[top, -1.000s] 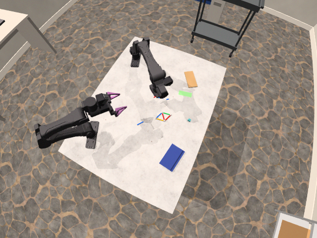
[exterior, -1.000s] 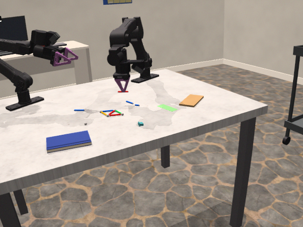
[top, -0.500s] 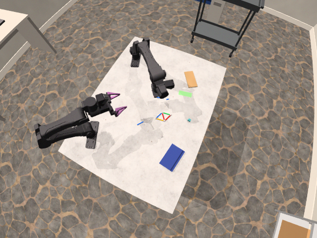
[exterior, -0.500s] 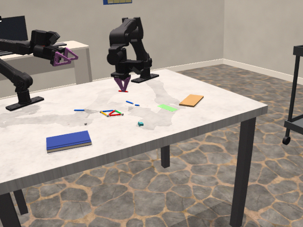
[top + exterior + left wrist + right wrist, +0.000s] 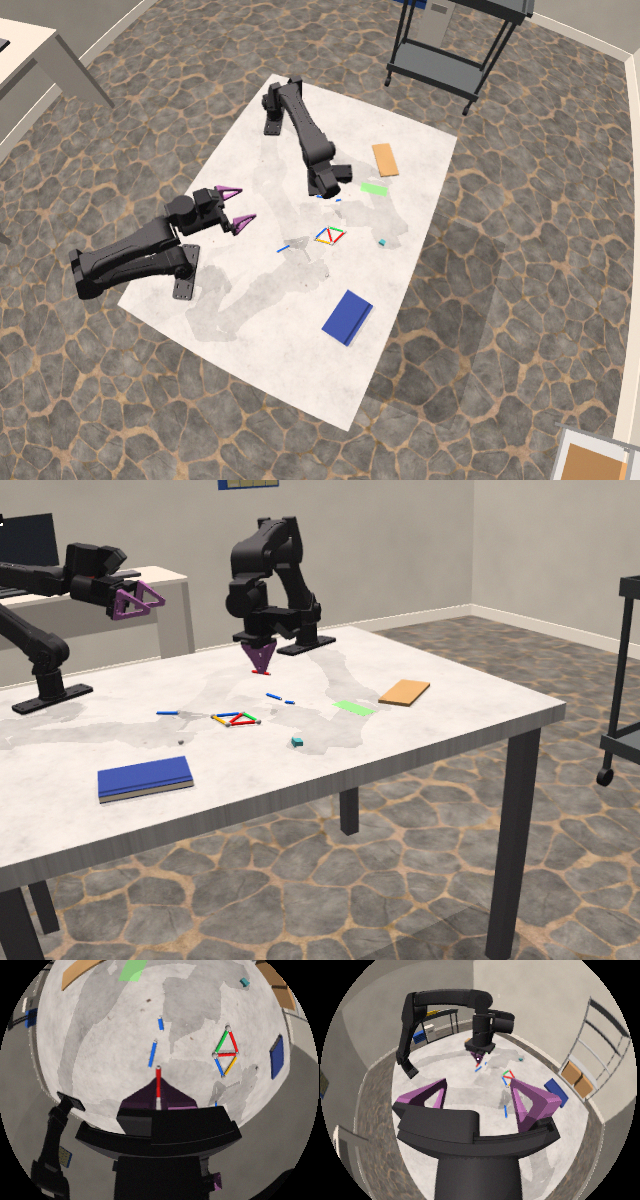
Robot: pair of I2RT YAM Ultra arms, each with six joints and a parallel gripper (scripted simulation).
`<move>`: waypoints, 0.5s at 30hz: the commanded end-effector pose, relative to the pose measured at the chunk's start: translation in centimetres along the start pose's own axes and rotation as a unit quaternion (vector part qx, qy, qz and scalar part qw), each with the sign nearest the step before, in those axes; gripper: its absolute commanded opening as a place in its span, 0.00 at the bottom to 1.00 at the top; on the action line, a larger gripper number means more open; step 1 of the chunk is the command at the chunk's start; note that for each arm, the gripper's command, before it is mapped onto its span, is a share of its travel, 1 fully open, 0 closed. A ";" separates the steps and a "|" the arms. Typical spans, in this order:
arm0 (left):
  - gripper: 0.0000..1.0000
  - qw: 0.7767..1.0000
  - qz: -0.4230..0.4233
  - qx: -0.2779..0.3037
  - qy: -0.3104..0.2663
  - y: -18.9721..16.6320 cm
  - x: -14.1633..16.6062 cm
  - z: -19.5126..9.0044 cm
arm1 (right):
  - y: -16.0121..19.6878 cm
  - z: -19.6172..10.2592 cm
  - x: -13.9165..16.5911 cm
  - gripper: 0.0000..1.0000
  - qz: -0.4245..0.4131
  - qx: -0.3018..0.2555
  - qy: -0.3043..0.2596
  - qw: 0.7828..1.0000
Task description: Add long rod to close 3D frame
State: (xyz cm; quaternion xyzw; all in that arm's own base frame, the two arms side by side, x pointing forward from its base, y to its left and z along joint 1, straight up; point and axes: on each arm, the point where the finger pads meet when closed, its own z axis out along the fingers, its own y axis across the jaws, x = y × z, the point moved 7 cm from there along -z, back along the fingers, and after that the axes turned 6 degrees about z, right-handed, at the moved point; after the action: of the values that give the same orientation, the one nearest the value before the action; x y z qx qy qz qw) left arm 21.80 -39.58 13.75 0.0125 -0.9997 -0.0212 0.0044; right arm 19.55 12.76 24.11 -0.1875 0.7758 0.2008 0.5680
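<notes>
The frame (image 5: 329,235) (image 5: 242,722) (image 5: 226,1054) is two flat triangles sharing a red rod; green, red, blue and yellow rods form its outside, with steel balls at the corners. My left gripper (image 5: 261,671) (image 5: 158,1081) is shut on a red rod (image 5: 255,671) (image 5: 158,1080), held level above the table behind the frame. In the top view the arm hides it. My right gripper (image 5: 248,203) (image 5: 156,606) (image 5: 478,1081) is wide open and empty, high above the table, away from the frame.
A blue rod (image 5: 283,248) (image 5: 168,713), another blue rod (image 5: 273,696) (image 5: 153,1054) and a short blue rod (image 5: 289,702) (image 5: 161,1024) lie loose. A loose steel ball (image 5: 180,742), blue book (image 5: 346,316), teal block (image 5: 382,242), green patch (image 5: 374,189) and orange board (image 5: 385,160) lie farther out.
</notes>
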 end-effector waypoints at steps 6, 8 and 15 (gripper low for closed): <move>0.00 0.998 0.063 0.010 -0.013 -0.5 0.1 -1.3 | -0.1 -0.4 -0.1 1.00 0.002 0.002 -0.003 1.000; 0.00 0.997 0.077 0.009 -0.014 -0.5 0.1 -1.4 | -0.1 -0.4 -0.1 1.00 0.002 0.002 -0.003 1.000; 0.00 0.993 0.114 0.013 -0.018 -0.5 0.1 -1.8 | -0.1 -0.4 -0.1 1.00 0.002 0.002 -0.003 1.000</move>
State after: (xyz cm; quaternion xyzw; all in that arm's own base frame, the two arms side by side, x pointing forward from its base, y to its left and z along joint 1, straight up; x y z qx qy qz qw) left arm 21.86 -39.56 13.89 -0.0714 -0.9972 -0.0218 0.0033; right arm 19.55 12.76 24.11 -0.1875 0.7758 0.2008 0.5680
